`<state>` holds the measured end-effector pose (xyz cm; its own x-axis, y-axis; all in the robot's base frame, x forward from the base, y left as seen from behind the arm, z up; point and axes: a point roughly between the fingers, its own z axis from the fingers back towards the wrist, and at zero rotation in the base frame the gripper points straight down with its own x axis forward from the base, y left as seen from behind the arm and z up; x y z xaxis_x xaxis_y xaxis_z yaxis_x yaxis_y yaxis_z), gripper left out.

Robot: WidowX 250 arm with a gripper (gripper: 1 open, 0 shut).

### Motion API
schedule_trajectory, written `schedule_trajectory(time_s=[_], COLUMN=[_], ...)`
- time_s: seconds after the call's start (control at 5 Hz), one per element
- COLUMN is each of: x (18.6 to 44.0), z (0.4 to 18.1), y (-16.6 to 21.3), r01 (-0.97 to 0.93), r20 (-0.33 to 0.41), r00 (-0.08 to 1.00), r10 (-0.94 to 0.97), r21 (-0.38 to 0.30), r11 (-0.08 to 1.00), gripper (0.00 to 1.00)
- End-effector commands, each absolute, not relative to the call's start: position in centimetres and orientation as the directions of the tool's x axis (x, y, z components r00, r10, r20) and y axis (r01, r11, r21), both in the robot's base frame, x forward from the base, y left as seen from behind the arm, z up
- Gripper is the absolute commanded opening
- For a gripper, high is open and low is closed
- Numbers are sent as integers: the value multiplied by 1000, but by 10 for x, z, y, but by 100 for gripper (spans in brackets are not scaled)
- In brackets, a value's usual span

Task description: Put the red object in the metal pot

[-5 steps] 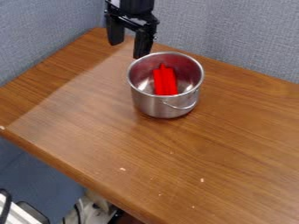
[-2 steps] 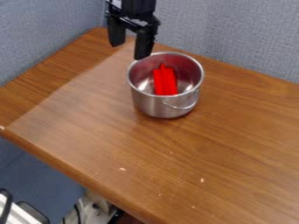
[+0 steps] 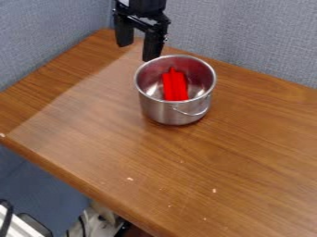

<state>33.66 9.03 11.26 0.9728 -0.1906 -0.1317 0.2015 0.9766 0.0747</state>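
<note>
The red object (image 3: 176, 84) lies inside the metal pot (image 3: 175, 102), on its bottom. The pot stands upright on the wooden table (image 3: 87, 111), with a small handle facing the front. My gripper (image 3: 137, 46) hangs above the table just behind and to the left of the pot's rim. Its two black fingers are spread apart and hold nothing.
A grey fabric wall (image 3: 247, 37) stands behind the table. The table's front-left edge (image 3: 50, 162) drops off to the floor, where some cables and gear (image 3: 93, 225) lie.
</note>
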Motion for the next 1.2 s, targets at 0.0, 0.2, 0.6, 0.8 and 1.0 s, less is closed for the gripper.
schedule_trajectory(time_s=[0.0, 0.2, 0.6, 0.8, 1.0], x=[340, 341, 344, 345, 346], z=[142, 140, 137, 135, 132], y=[90, 91, 93, 94, 94], r01=[201, 197, 191, 187, 184], r20=[-53, -54, -57, -58, -62], r00=[979, 980, 981, 982, 982], r10=[-195, -192, -185, -181, -178], r21=[119, 119, 118, 117, 111], r11=[972, 973, 975, 975, 977], gripper=[100, 100, 100, 100, 100])
